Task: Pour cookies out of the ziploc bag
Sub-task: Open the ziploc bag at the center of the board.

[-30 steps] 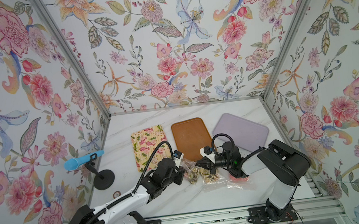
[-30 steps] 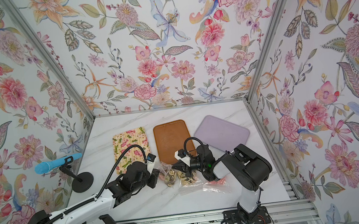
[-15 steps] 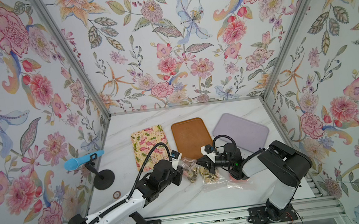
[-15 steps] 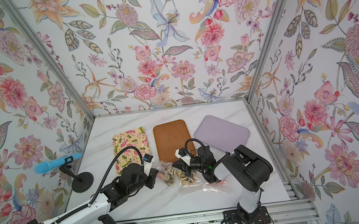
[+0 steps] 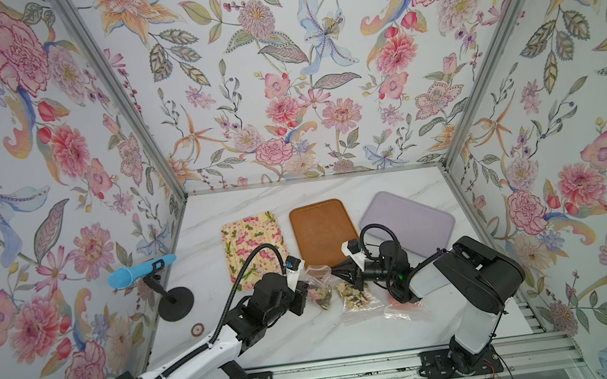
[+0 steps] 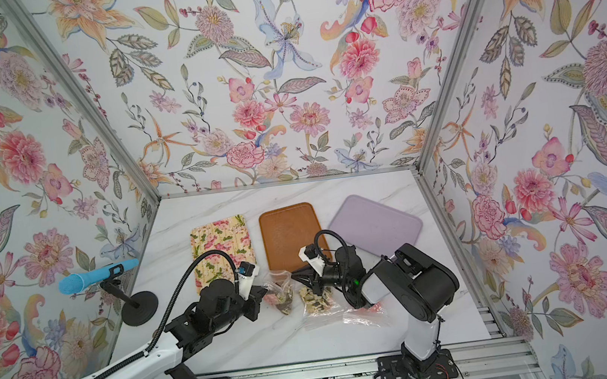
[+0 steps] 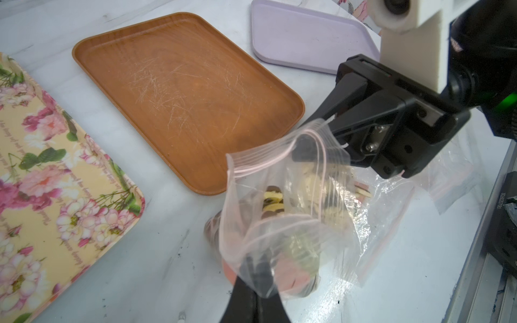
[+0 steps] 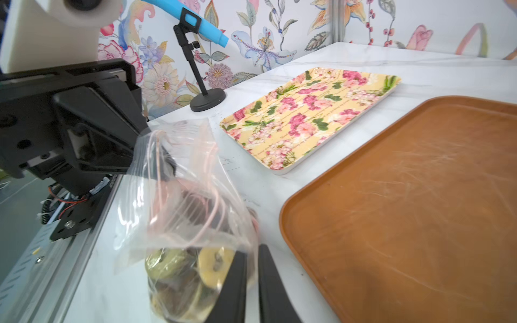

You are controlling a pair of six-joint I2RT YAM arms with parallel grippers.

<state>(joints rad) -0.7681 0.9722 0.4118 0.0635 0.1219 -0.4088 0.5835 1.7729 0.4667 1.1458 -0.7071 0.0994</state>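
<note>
Fingers of the left gripper [image 7: 257,270] pinch shut on the rim of the clear plastic ziploc bag [image 7: 282,232]; the right gripper [image 8: 251,250] stands narrowly parted opposite. Beige, dark and pink round cookies [image 7: 272,201] lie inside, on the white marble table [image 5: 313,342] just beside the brown rectangular tray [image 5: 323,231].

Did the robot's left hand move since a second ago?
Yes, a little. The left gripper, jaws shut on the ziploc bag, has risen slightly.
</note>
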